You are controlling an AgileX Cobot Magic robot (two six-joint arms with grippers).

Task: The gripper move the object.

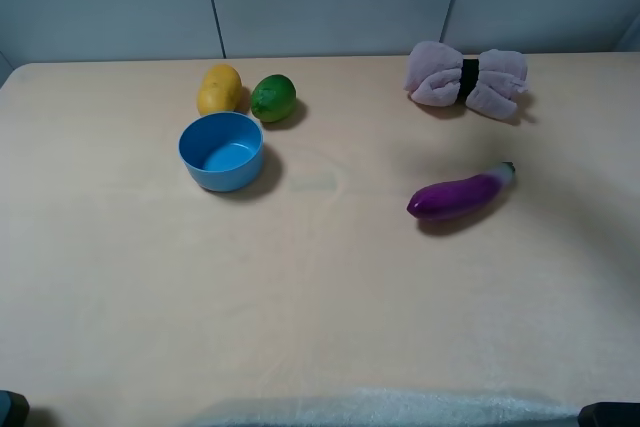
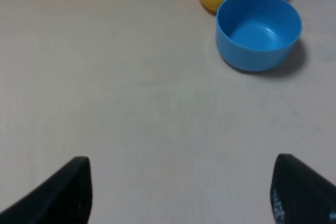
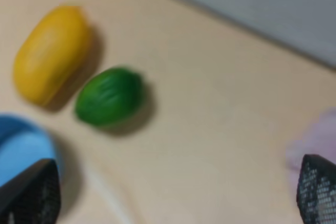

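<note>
My left claw hangs spread wide and empty over bare surface, well short of the bowl. The bowl sits upright on the surface, just in front of the lemon and lime. My right claw is spread too, holding nothing. The eggplant lies well apart.
</note>
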